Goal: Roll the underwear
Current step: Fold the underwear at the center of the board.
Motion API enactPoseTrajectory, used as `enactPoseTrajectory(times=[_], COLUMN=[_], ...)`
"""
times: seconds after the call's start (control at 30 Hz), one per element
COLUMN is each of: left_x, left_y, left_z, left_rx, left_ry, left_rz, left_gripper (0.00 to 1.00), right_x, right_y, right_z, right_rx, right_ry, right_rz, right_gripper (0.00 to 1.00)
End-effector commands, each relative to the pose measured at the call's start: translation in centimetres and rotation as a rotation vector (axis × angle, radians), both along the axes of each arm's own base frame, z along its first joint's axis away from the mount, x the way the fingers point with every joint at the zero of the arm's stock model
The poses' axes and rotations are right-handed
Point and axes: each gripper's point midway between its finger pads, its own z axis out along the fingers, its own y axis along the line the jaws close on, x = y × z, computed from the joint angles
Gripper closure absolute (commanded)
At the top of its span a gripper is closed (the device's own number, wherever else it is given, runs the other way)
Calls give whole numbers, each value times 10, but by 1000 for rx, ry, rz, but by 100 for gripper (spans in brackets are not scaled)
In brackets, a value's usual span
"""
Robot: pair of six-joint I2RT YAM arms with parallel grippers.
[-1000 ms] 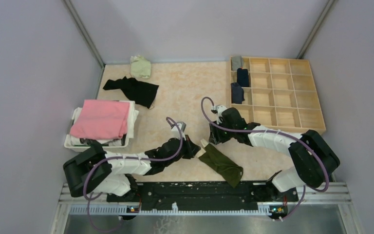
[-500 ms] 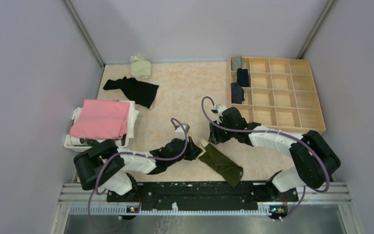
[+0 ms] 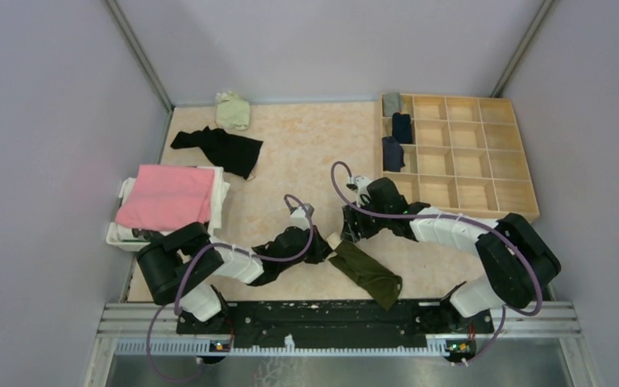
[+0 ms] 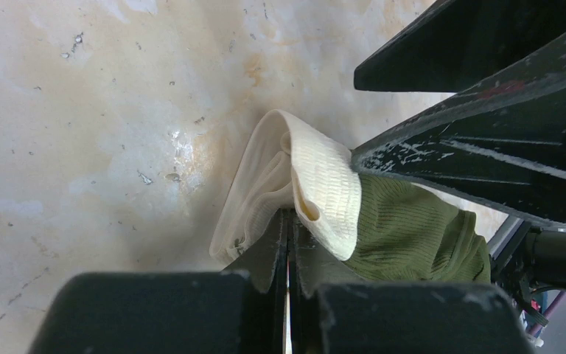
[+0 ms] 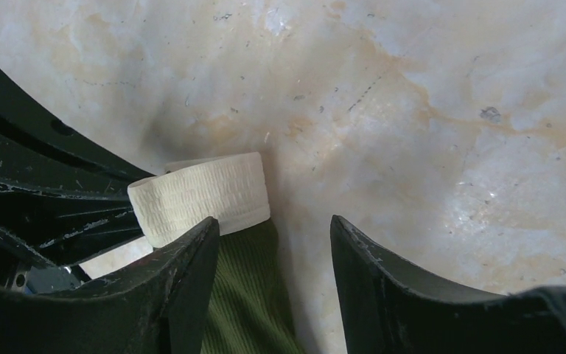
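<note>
A beige marbled tabletop (image 3: 306, 161) is enclosed on three sides by plain lilac walls (image 3: 330, 48), joined by metal corner posts (image 3: 139, 55), under even light.

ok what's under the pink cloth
Something white, likely cloth, shows past the right edge of the pink cloth. Both lie in a white bin. Something dark also shows below the pink cloth's front edge.

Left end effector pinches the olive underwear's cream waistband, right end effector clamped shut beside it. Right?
No: the right end effector is open, fingers apart over the olive underwear, per the right wrist view. The left end effector does pinch the cream waistband.
</note>
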Motion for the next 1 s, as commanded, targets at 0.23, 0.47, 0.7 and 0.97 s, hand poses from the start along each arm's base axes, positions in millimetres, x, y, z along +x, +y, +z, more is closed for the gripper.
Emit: enactPoseTrajectory(times=[0.23, 0.47, 0.7, 0.97], left_x=[9, 8, 7, 6], left_y=[-1, 2, 2, 3], left_z=[4, 1, -1, -3], left_rx=[-24, -18, -15, -16], left_ry=[-22, -17, -10, -3], left_rz=[8, 14, 13, 15], left_gripper=[100, 100, 100, 100], right_x=[-2, -10, -15, -30], right_y=[22, 28, 32, 39], right_z=[8, 8, 9, 14], right_rx=[101, 137, 151, 112], right_ry=[22, 40, 42, -4], right_rz=[113, 165, 196, 282], right_gripper=[45, 48, 53, 56])
